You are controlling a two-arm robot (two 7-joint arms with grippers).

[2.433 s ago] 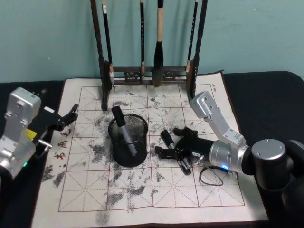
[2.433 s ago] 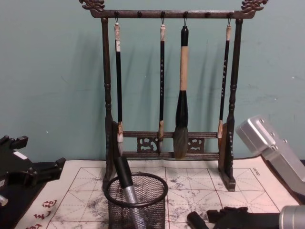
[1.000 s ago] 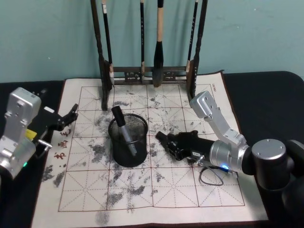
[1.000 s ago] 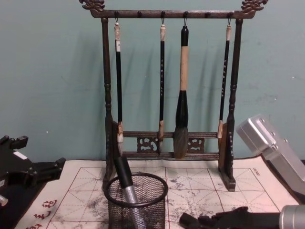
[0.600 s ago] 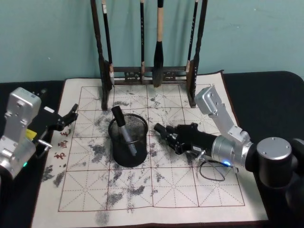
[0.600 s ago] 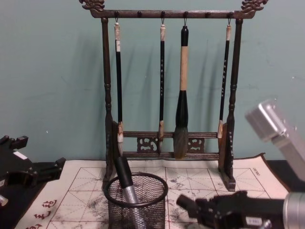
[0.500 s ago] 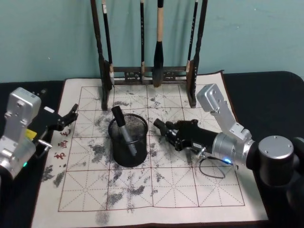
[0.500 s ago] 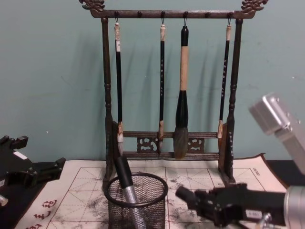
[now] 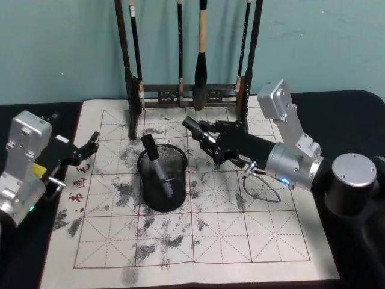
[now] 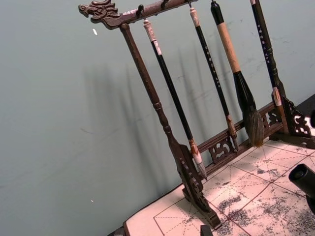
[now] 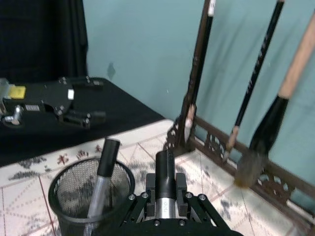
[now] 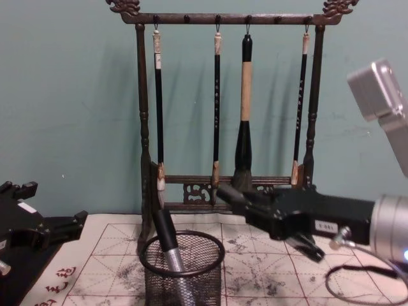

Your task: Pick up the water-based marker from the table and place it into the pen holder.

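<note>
Presently, above the ink-stained mat, right gripper pinches silver-banded black marker mid-barrel: seemingly light, rigid, slick; left gripper idles open, left edge.

The marker in my right fingers is black with a silver band. The fingers are black too, on a silver arm. The holder is black mesh, and the second marker in it has a black cap over a silver barrel. The mat is off-white, ruled in red squares and blotched with grey-black ink. The rack is dark brown, and one brush has a tan handle. The wall is teal and the surface is black.
</note>
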